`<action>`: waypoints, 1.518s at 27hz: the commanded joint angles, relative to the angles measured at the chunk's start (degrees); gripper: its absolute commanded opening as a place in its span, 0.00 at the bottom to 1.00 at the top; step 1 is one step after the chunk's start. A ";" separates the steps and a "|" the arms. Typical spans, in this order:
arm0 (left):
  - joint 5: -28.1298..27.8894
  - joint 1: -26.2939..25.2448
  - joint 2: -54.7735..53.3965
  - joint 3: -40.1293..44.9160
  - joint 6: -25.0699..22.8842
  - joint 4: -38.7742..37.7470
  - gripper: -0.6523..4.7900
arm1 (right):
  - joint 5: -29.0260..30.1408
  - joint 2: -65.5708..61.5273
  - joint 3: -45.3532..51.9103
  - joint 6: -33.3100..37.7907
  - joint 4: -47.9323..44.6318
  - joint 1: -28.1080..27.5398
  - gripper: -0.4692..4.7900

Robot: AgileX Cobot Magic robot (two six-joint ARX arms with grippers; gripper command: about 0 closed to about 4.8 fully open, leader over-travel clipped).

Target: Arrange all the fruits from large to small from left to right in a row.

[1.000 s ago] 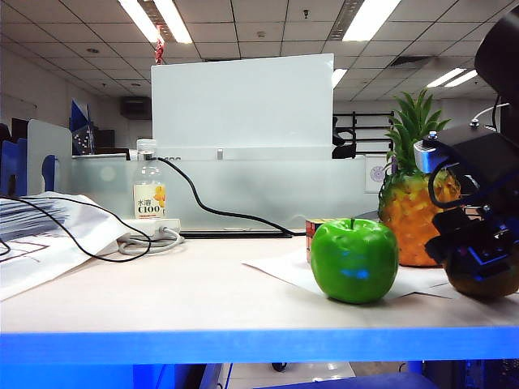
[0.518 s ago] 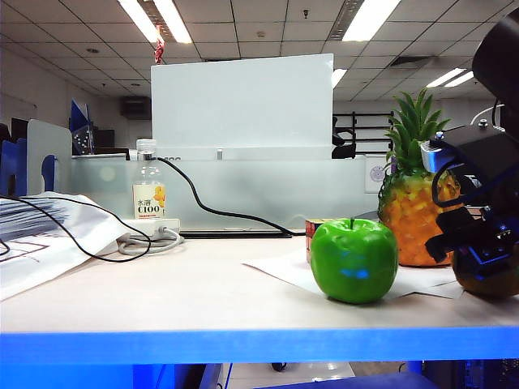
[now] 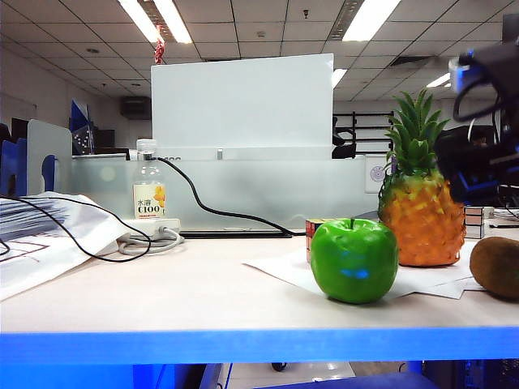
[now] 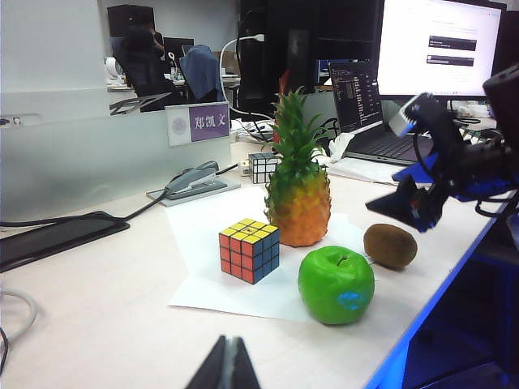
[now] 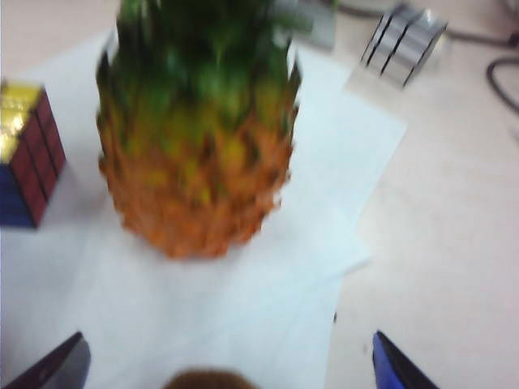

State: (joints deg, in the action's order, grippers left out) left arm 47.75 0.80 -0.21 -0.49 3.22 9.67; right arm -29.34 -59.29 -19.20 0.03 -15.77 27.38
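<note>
Hovering: right gripper (image 4: 405, 207) released, above kiwi (image 4: 390, 245) | left gripper (image 4: 226, 366) clenched, well apart from fruits

Upright pineapple (image 3: 422, 212), green apple (image 3: 353, 261) before it, kiwi (image 3: 496, 267) rightmost, all apart.

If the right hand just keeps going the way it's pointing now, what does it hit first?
Probably the pineapple, which stands ahead of the open right hand; the kiwi lies below that line. Depth is hard to judge, since the view is blurred.
</note>
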 commanded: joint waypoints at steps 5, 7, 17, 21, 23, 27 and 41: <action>-0.17 -0.02 0.07 -0.07 -0.22 0.72 0.11 | 4.26 -2.10 -5.53 -13.86 -20.65 -2.29 1.00; -0.20 -0.04 0.09 -0.07 -0.22 0.72 0.11 | 8.04 -4.09 -9.14 -13.53 -21.33 -5.51 1.00; -2.12 -0.04 0.09 -0.07 -1.14 0.79 0.11 | 15.28 -20.48 -22.01 -12.46 -23.71 -10.80 1.00; -2.08 -0.02 0.09 -0.07 -1.11 0.76 0.11 | 14.25 -25.46 -24.92 -12.50 -25.90 -10.95 1.00; -2.08 -0.02 0.09 -0.07 -1.11 0.76 0.11 | 12.63 -26.01 -25.49 -12.52 -25.94 -10.95 1.00; -2.12 -0.04 0.09 -0.07 -1.14 0.76 0.11 | 8.20 -26.29 -25.92 -12.55 -26.10 -10.97 1.00; -2.78 -0.04 0.09 -0.07 -1.29 0.74 0.11 | 11.47 -26.43 -25.90 -12.48 -22.60 -11.63 0.33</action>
State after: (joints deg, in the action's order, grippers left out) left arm 44.95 0.78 -0.21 -0.49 2.17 9.67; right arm -19.75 -85.82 -44.84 -12.53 -39.18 15.75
